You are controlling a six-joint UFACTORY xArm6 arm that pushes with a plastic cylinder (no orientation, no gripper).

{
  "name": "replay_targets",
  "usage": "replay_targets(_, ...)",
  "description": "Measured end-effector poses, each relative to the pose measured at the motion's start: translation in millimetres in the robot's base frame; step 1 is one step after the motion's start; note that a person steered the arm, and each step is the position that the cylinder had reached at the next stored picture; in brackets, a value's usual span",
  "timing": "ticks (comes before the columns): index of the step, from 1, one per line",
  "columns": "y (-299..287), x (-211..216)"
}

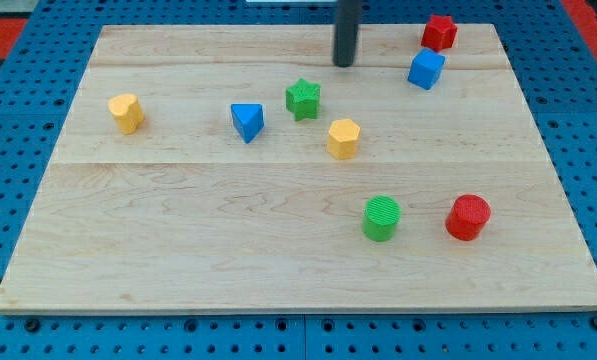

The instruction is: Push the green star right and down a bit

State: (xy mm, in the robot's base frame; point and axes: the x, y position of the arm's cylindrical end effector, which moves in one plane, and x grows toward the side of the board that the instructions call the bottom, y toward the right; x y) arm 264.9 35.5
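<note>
The green star lies on the wooden board, a little above the middle. My tip is at the lower end of the dark rod, above and to the right of the star, apart from it. A yellow hexagonal block sits just below and right of the star. A blue triangle sits to the star's left.
A blue cube and a red star sit at the view's top right. A yellow block is at the left. A green cylinder and a red cylinder stand at the lower right.
</note>
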Motion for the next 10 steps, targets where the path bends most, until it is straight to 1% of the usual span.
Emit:
replay_targets(1,-46,4)
replay_targets(2,-78,23)
replay_targets(3,-93,45)
replay_targets(4,-94,58)
replay_targets(5,-86,65)
replay_targets(8,-41,66)
replay_targets(10,-11,78)
